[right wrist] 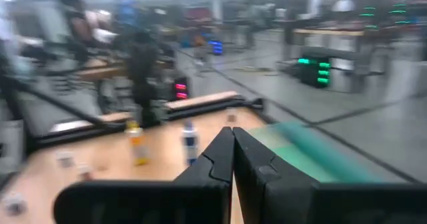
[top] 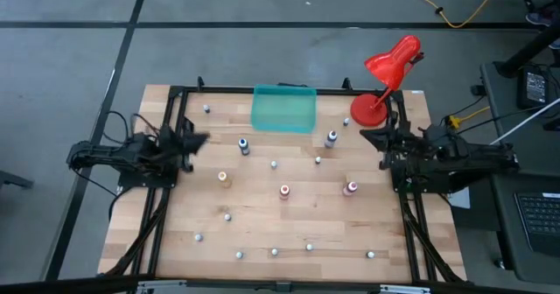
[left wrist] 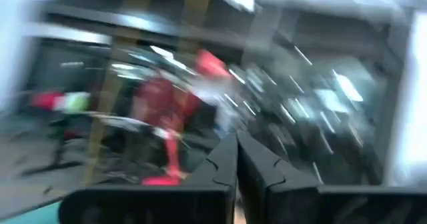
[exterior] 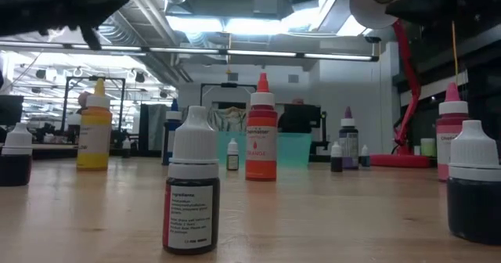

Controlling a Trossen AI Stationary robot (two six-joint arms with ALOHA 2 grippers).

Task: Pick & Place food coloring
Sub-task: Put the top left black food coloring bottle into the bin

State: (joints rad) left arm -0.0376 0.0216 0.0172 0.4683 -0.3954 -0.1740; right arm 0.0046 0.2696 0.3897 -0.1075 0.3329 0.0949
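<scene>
From above, small plastic food coloring bottles [top: 284, 190] are seen scattered upright across a pale wooden table [top: 175, 241], near a translucent teal bin [top: 283, 108].

At table height, most fine print on the labels is too small to read.

In the wrist views, the left gripper [left wrist: 236, 159] and right gripper [right wrist: 233, 152] are pressed together, empty.

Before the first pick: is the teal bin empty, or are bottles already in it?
Empty, seemingly: from above the teal bin shows only its own floor, and the bottles stand scattered on the table outside it.

text: "Ingredients" on the front bottle | bottle labels [exterior: 192, 214] show other print too small to read
</scene>
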